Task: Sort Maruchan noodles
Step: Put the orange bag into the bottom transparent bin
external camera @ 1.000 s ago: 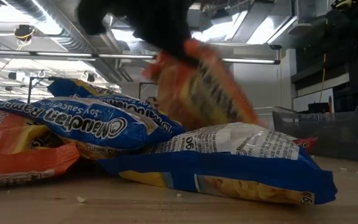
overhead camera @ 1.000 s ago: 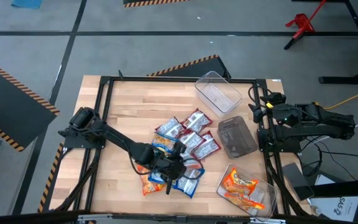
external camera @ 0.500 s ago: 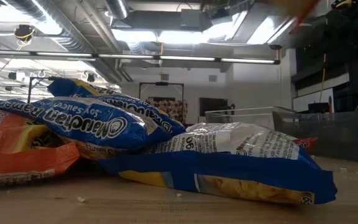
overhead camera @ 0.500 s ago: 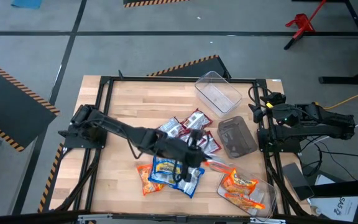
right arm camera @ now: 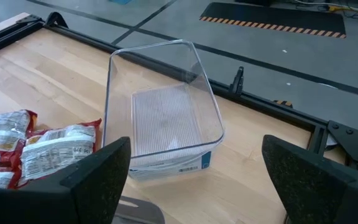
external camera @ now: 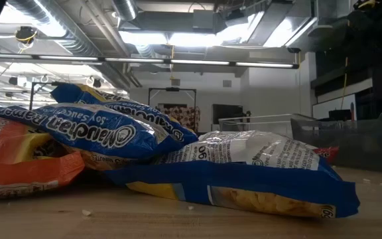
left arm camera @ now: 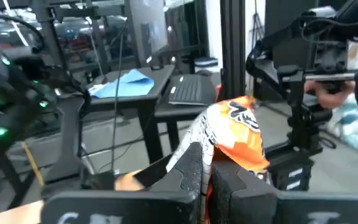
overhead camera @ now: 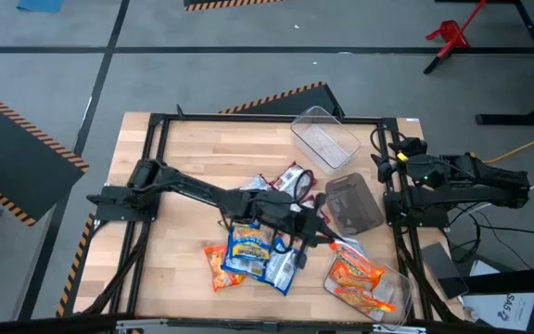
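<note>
My left gripper (overhead camera: 317, 236) reaches over the table's near right part, shut on an orange packet (overhead camera: 341, 249) that sticks out toward a clear tub (overhead camera: 392, 295) holding more orange packets (overhead camera: 358, 278). Blue-and-yellow packets (overhead camera: 248, 249) and one orange packet (overhead camera: 215, 266) lie flat in a pile at the near middle, also close up in the low view (external camera: 98, 129). Red-and-white packets (overhead camera: 291, 180) lie behind them, partly hidden by the arm. My right gripper (right arm camera: 194, 177) waits open at the right edge, facing an empty clear tub (right arm camera: 163, 118). My left gripper pinches the orange packet by one end (left arm camera: 211, 144) between its two shut fingers (left arm camera: 190, 169). The packet is lifted clear of the table. It stands out beyond the fingertips, crumpled where it is held.
A dark grey tub (overhead camera: 352, 204) stands between the two clear tubs, just beyond my left gripper. The empty clear tub (overhead camera: 324, 137) lies tilted on the far side, just right of the middle. A black frame (overhead camera: 156, 186) borders the wooden top. Bare wood shows at the far left.
My left gripper has lifted the orange packet off the pile, out of the low view, and carried it toward the table's right edge, up to the near-right clear tub. It has stayed shut on the packet. The pile has kept its place.
</note>
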`<action>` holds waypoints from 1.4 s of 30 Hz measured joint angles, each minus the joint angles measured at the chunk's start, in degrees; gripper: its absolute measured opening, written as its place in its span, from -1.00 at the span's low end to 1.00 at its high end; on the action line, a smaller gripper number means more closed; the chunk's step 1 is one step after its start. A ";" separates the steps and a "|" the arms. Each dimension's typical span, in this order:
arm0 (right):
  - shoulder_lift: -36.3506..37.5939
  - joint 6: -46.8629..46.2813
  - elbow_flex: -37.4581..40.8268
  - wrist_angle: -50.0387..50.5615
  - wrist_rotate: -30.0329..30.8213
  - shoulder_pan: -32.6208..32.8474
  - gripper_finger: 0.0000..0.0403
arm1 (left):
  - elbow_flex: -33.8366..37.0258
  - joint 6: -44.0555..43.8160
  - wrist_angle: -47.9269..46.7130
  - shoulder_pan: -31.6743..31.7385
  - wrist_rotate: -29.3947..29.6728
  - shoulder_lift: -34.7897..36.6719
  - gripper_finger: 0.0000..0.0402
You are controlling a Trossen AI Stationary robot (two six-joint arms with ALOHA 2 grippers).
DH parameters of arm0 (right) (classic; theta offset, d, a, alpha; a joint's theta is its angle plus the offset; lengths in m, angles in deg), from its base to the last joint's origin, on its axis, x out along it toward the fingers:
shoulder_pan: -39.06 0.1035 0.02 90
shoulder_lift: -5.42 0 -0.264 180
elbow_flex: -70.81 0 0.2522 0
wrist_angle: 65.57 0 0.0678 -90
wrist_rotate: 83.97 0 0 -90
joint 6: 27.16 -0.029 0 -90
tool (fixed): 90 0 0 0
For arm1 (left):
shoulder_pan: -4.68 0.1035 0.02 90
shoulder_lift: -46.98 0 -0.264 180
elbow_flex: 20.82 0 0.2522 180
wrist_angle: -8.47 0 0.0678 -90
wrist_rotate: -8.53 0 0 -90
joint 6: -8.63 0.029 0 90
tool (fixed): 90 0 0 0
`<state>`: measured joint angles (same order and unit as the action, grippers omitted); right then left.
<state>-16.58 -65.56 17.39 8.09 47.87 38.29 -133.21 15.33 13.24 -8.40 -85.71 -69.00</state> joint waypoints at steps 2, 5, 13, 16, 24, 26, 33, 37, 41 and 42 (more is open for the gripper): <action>0.02 -0.04 0.00 0.00 0.02 0.00 0.74 | 0.00 -2.05 2.76 0.22 -0.11 -1.68 -1.00; 0.00 -0.06 0.00 0.00 0.09 0.00 0.74 | 0.00 -4.93 8.48 0.51 -1.58 -4.25 -1.00; 0.00 -0.11 0.00 0.00 0.13 0.00 0.74 | -0.28 -13.88 19.31 0.59 -1.30 -10.27 -1.00; 0.00 -0.11 0.00 0.00 0.13 0.00 0.74 | -2.74 -15.35 19.14 0.59 -1.30 -13.18 -1.00; 0.00 -0.11 0.00 -0.02 0.13 0.00 0.74 | -15.65 -18.23 13.84 0.26 -2.57 -22.75 -1.00; 0.00 -0.11 0.00 0.00 0.13 0.00 0.74 | -19.34 -19.57 11.79 0.26 -3.48 -25.05 -1.00; 0.00 -0.11 0.00 0.00 0.13 0.00 0.74 | -28.55 -20.22 8.84 0.24 -3.70 -31.39 -1.00; 0.00 -0.11 0.00 0.00 0.13 0.00 0.74 | -31.55 -20.81 8.84 -0.19 -3.17 -34.01 -1.00; 0.00 -0.11 0.00 0.00 0.13 0.00 0.74 | -31.80 -21.22 7.94 -0.69 -1.63 -34.74 -1.00; 0.00 -0.10 0.00 0.00 0.13 0.00 0.74 | -31.80 -21.27 7.22 -0.80 -1.24 -34.76 -1.00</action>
<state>-16.58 -65.65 17.39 8.09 48.00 38.29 -165.01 -5.95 20.46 -9.20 -86.95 -103.76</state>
